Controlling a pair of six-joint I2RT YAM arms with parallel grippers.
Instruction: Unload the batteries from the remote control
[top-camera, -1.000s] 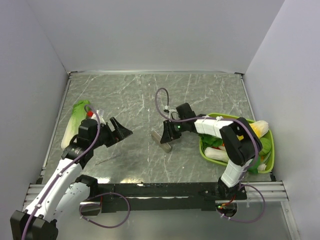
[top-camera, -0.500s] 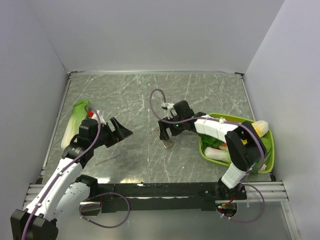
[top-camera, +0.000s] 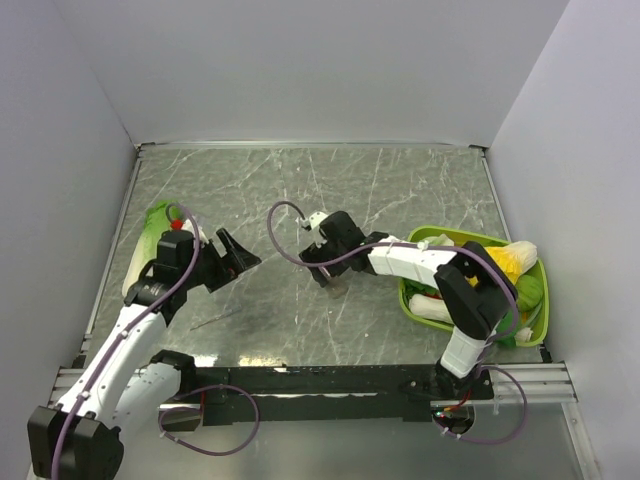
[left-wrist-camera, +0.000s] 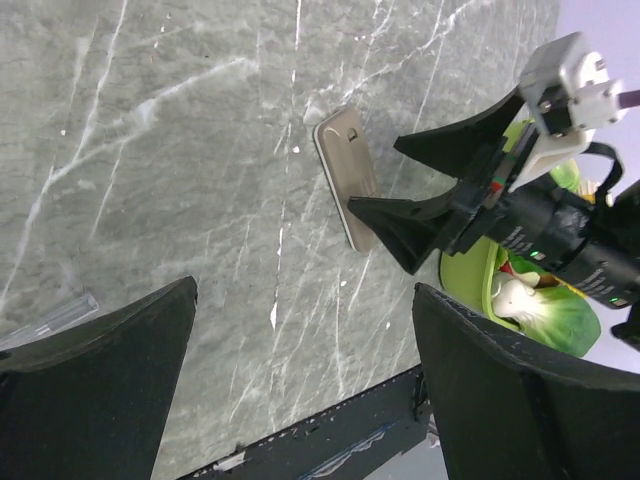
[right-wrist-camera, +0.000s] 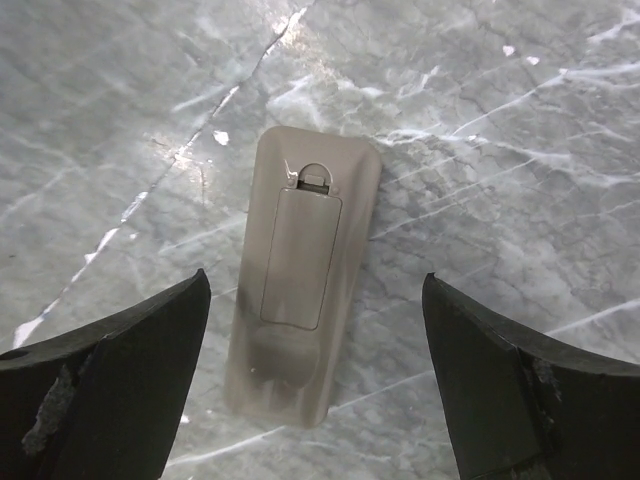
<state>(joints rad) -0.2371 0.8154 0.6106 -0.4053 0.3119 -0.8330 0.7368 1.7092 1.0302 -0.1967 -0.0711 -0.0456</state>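
Note:
The remote control (right-wrist-camera: 300, 290) lies flat on the marble table with its grey-tan back up and its oblong cover in place, so the batteries are hidden. It also shows in the top view (top-camera: 337, 289) and the left wrist view (left-wrist-camera: 347, 180). My right gripper (right-wrist-camera: 315, 335) hovers open over the remote, one finger on each side and neither touching it; it appears in the other views too (top-camera: 327, 268) (left-wrist-camera: 375, 175). My left gripper (top-camera: 240, 255) is open and empty, well left of the remote (left-wrist-camera: 303, 300).
A pale-green cabbage (top-camera: 150, 240) lies at the left edge behind the left arm. A green basket (top-camera: 450, 233) of vegetables stands at the right. A thin clear strip (left-wrist-camera: 50, 315) lies on the table near the left gripper. The black front rail (left-wrist-camera: 330, 440) borders the table.
My right gripper has opened wide and let go of the remote, and its wrist has swung left over it. The remote stays flat on the table. The left arm barely moved.

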